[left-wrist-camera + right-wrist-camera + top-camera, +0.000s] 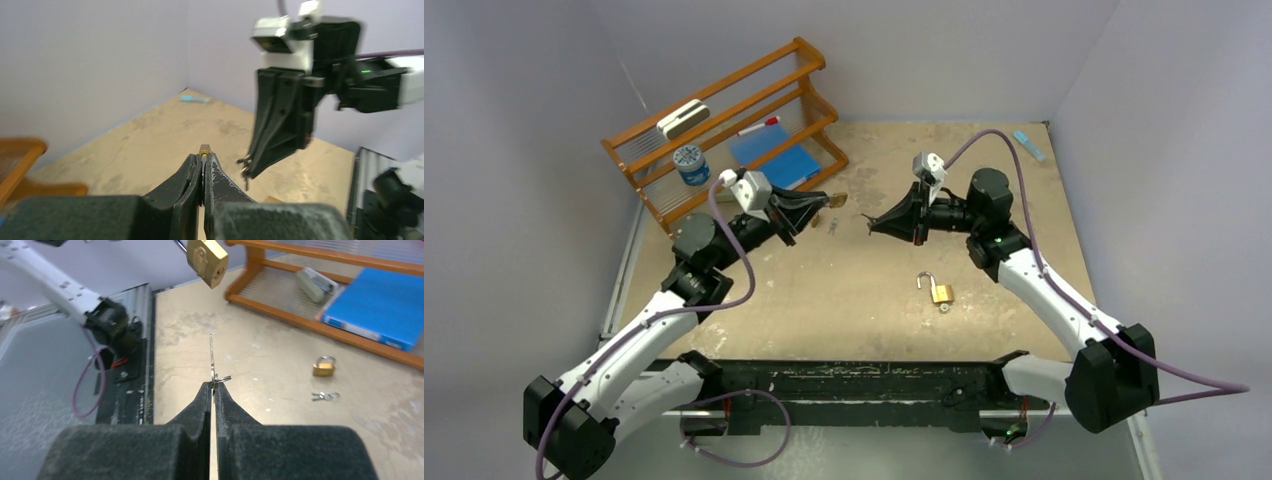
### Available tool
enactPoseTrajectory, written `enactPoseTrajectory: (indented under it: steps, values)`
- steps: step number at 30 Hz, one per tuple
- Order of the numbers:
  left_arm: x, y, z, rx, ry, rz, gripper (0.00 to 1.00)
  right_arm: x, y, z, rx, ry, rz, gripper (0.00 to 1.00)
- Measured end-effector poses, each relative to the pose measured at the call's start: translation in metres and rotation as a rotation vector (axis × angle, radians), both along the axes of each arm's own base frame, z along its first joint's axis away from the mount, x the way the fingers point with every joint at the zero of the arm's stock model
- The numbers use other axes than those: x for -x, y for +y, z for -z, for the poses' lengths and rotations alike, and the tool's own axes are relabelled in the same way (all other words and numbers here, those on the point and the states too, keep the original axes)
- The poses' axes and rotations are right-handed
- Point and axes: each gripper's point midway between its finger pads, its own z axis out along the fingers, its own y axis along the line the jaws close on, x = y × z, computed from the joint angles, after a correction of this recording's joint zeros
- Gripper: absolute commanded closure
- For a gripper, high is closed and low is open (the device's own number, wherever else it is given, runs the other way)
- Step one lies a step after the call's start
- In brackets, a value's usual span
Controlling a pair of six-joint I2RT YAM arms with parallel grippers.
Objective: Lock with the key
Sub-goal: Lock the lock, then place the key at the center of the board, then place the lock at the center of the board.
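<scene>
My left gripper [204,156] is shut on a brass padlock [205,148], of which only a sliver shows past the fingertips. In the right wrist view that padlock [207,262] hangs in the air at the top, keyhole face toward the camera. My right gripper [212,385] is shut on a thin silver key [211,357] with a ring, and the blade points forward, below the padlock and apart from it. From above, the left gripper [816,207] and right gripper [871,224] face each other over the table's middle, a short gap between them.
A second brass padlock [324,366] and loose keys [325,396] lie by the wooden rack [724,130]. A padlock with its shackle open [939,292] lies nearer the front. A blue book [774,160] and a blue-white jar [691,165] sit at the rack.
</scene>
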Motion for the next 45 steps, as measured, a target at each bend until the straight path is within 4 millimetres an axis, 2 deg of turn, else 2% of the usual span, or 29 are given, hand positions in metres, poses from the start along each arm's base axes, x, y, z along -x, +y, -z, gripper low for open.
enactPoseTrajectory:
  steps: [6, 11, 14, 19, 23, 27, 33, 40, 45]
  values:
    - [-0.055, 0.009, 0.047, -0.091, 0.166, -0.223, 1.0, -0.037, -0.011, 0.013, 0.046, 0.035, 0.237, 1.0]
    - [-0.086, 0.015, 0.089, -0.173, 0.288, -0.349, 1.0, -0.07, -0.026, 0.032, 0.105, 0.097, 0.448, 1.0]
    - [-0.103, 0.019, 0.105, -0.218, 0.35, -0.432, 1.0, -0.089, -0.034, 0.048, 0.146, 0.149, 0.549, 1.0]
    - [-0.13, 0.018, 0.121, -0.273, 0.411, -0.546, 1.0, -0.115, -0.049, 0.076, 0.216, 0.228, 0.705, 1.0]
    - [-0.145, 0.01, 0.142, -0.313, 0.467, -0.581, 1.0, -0.13, -0.061, 0.092, 0.27, 0.258, 0.837, 1.0]
    - [-0.157, -0.003, 0.17, -0.362, 0.526, -0.593, 1.0, -0.145, -0.062, 0.103, 0.313, 0.275, 0.916, 1.0]
    - [-0.165, -0.024, 0.208, -0.416, 0.613, -0.595, 1.0, -0.159, -0.05, 0.133, 0.366, 0.333, 0.943, 1.0]
    - [-0.173, -0.045, 0.233, -0.44, 0.69, -0.584, 1.0, -0.17, -0.039, 0.172, 0.42, 0.418, 0.945, 1.0]
    - [-0.175, -0.052, 0.251, -0.468, 0.755, -0.589, 1.0, -0.173, -0.031, 0.195, 0.451, 0.466, 0.938, 1.0]
